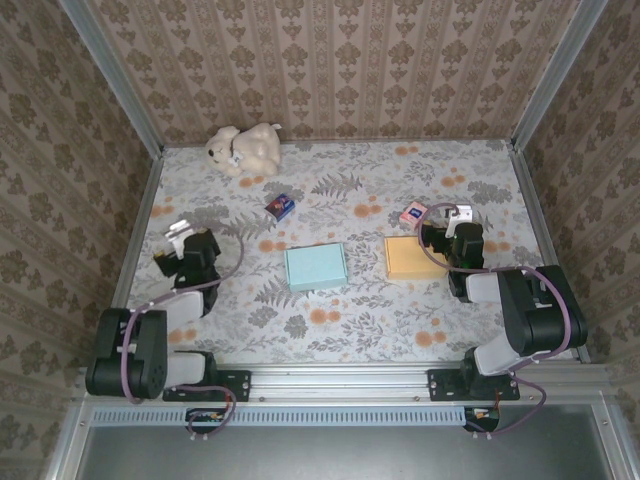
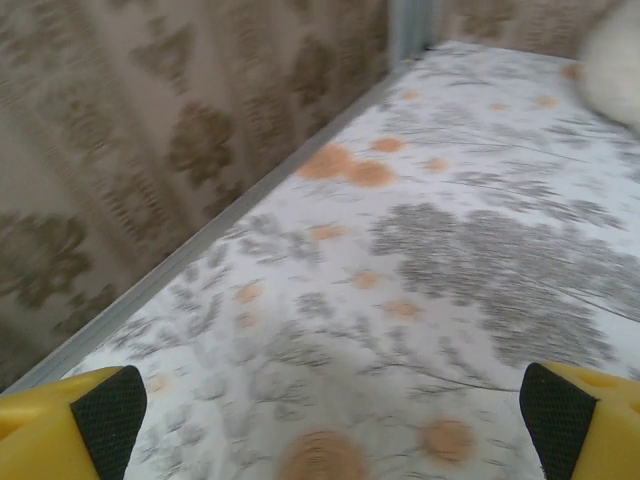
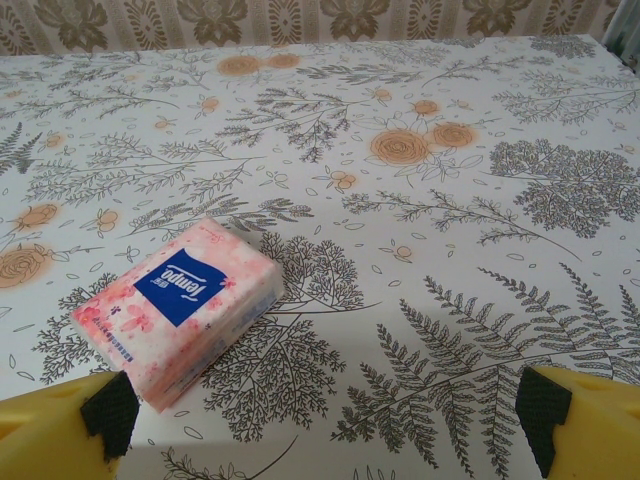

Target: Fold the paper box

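Paper box (image 1: 315, 268), pale blue, lies on the surface (image 1: 350, 330) between our arms; left fingers (image 2: 100, 412) and right fingers (image 3: 105, 412) spread, empty.

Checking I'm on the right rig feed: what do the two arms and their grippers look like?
The left arm and right arm match: black links, grey segments, a mauve cable looping along each, a white part at the wrist. The left gripper and right gripper have yellow fingers with black textured pads.
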You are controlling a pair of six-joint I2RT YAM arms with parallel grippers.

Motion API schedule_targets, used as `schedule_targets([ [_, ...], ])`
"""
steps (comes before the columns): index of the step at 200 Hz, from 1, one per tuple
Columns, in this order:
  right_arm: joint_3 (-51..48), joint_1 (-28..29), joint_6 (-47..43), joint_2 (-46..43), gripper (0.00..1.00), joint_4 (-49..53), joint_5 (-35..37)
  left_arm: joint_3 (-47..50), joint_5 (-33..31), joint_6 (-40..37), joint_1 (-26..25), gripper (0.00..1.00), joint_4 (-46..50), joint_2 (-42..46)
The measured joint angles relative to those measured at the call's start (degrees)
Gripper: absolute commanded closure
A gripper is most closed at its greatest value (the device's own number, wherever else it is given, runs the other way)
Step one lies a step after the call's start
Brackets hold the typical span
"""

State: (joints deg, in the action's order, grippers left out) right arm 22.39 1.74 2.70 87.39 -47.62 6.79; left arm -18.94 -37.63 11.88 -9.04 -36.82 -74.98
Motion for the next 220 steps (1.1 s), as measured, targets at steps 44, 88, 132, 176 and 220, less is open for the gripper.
schedule_targets([
  [44, 0.0, 0.0, 0.0, 0.0, 0.0, 0.0, 0.0, 2.7, 14.4, -13.4, 0.2, 0.0, -18.6, -11.9],
  [88, 0.0, 0.0, 0.0, 0.0, 0.0, 0.0, 0.0, 1.7, 30.8, -16.6, 5.6, 0.0, -19.9, -13.6],
  [132, 0.0, -0.1, 0.0, 0.0, 0.0, 0.0, 0.0, -2.5, 27.9, -16.3, 4.7, 0.0, -17.6, -13.5],
  [176, 0.0, -0.1, 0.0, 0.0, 0.0, 0.0, 0.0, -2.4, 27.3, -16.3, 4.6, 0.0, -16.6, -13.5],
  [220, 0.0, -0.1, 0.0, 0.0, 0.0, 0.0, 0.0, -2.4, 28.0, -16.2, 5.0, 0.0, -15.1, -13.5],
])
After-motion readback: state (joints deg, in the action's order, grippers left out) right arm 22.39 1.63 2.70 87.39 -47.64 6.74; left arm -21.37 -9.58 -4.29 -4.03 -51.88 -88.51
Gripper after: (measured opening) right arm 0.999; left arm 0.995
